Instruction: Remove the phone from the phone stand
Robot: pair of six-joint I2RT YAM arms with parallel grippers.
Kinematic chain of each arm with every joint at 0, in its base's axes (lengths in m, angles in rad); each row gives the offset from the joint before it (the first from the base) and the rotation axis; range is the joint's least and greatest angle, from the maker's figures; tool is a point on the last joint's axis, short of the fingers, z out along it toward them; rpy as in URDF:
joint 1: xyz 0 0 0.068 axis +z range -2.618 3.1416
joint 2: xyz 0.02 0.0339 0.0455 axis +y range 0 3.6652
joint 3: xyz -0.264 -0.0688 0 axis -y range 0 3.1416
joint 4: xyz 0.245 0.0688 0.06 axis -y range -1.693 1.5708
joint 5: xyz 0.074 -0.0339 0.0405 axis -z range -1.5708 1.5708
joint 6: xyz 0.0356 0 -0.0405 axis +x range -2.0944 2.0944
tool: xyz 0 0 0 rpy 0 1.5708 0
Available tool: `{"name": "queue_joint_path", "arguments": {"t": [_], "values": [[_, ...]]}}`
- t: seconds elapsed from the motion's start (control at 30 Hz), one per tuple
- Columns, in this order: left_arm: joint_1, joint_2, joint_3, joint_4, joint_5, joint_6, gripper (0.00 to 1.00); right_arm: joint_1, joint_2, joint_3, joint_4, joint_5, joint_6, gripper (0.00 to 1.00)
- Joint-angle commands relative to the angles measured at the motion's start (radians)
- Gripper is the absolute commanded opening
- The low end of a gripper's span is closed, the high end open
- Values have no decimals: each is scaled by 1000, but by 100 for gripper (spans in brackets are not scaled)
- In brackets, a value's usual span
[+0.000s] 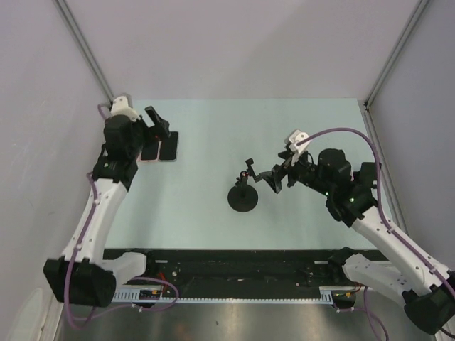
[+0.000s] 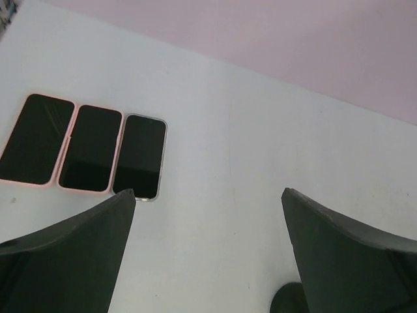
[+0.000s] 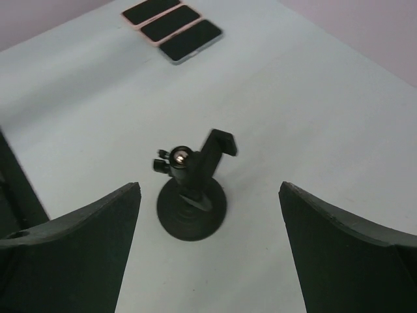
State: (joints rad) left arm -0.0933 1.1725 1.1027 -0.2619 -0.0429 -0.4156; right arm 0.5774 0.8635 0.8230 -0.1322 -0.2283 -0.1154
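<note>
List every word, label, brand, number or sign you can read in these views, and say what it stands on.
No text can be read in any view.
The three phones lie flat, their screens dark and blank, with no logo showing.
The phone stand is plain black with no visible marking.
The black rail between the arm bases carries small parts; any print on them is too small to read.

Robot lab cell, plain partition walls (image 1: pixel 234 50), table (image 1: pixel 213 135)
</note>
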Motion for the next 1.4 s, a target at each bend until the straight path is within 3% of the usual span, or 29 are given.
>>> {"name": "queue_joint_path", "arguments": {"t": [0.0, 0.13, 0.4, 0.8, 0.9, 1.2, 1.37], "values": [[-11, -151, -72, -8, 26, 179, 100, 27, 97, 116, -72, -182, -15, 93], [-60, -281, -119, -30, -41, 286, 100, 33, 184, 182, -150, -247, -58, 91], [-146, -447, -296, -16, -126, 347, 100, 36, 310, 258, -268, -263, -179, 87], [-191, -481, -363, 24, -158, 356, 100, 35, 486, 315, -308, -263, -309, 77], [-200, -482, -366, 26, -149, 359, 100, 39, 509, 332, -325, -270, -317, 62], [-217, -482, -372, 30, -138, 359, 100, 94, 506, 354, -397, -246, -294, 35], [-230, -479, -376, 30, -127, 363, 100, 151, 499, 354, -409, -195, -257, 26]]}}
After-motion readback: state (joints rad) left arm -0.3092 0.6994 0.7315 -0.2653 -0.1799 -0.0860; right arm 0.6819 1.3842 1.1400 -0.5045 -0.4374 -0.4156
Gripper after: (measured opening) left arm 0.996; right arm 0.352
